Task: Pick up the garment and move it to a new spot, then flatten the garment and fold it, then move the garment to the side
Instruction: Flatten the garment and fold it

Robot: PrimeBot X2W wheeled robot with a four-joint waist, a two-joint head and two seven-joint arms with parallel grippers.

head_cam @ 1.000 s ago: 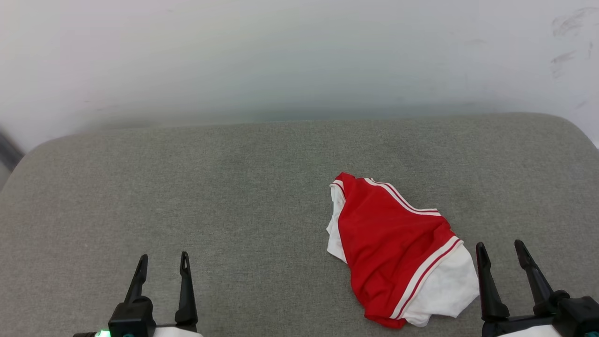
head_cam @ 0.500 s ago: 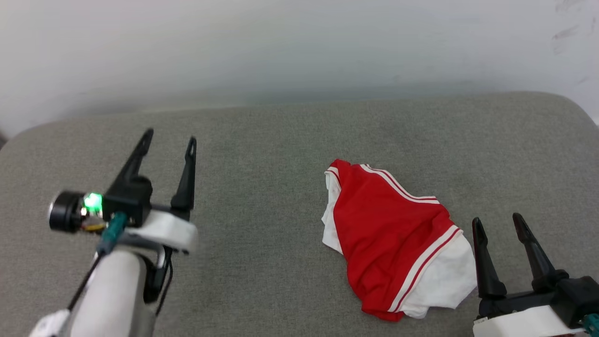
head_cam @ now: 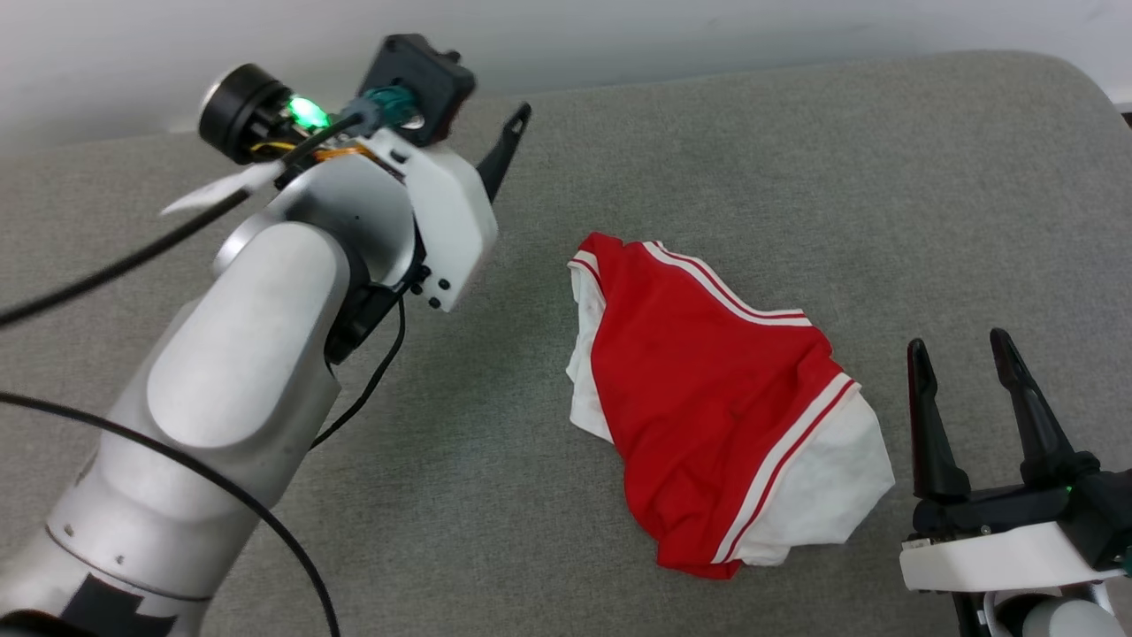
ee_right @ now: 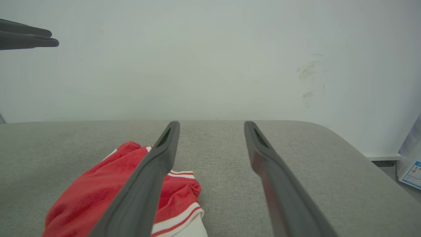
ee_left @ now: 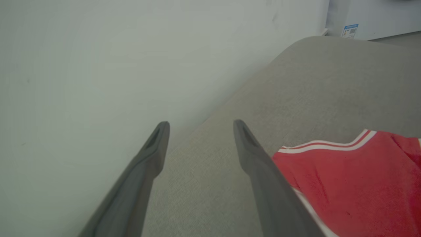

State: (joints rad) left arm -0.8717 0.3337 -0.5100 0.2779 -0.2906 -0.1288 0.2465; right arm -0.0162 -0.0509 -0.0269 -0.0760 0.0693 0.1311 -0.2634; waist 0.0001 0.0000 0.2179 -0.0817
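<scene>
The garment (head_cam: 707, 398) lies crumpled on the grey cushion (head_cam: 796, 159), red with white sleeve cloth and red-and-white striped trim. My left arm reaches over the cushion's far left. One of its fingers (head_cam: 506, 141) points at the wall, well left of the garment. In the left wrist view the left gripper (ee_left: 201, 123) stands open and holds nothing, with the garment (ee_left: 355, 184) to its lower right. My right gripper (head_cam: 959, 345) is open just right of the garment's white sleeve. In the right wrist view the right gripper (ee_right: 212, 123) holds nothing, and the garment (ee_right: 85, 194) lies behind its left finger.
A white wall (ee_right: 210, 65) runs close behind the cushion's far edge. The cushion's rounded right corner (head_cam: 1074, 80) drops off to the floor. A pale cabinet with a label (ee_left: 350, 30) stands past that corner. Bare cushion spreads left of the garment.
My left arm has risen from the lower left and reached forward toward the wall. The head camera has tilted down. The right gripper has edged forward beside the garment, which lies as before.
</scene>
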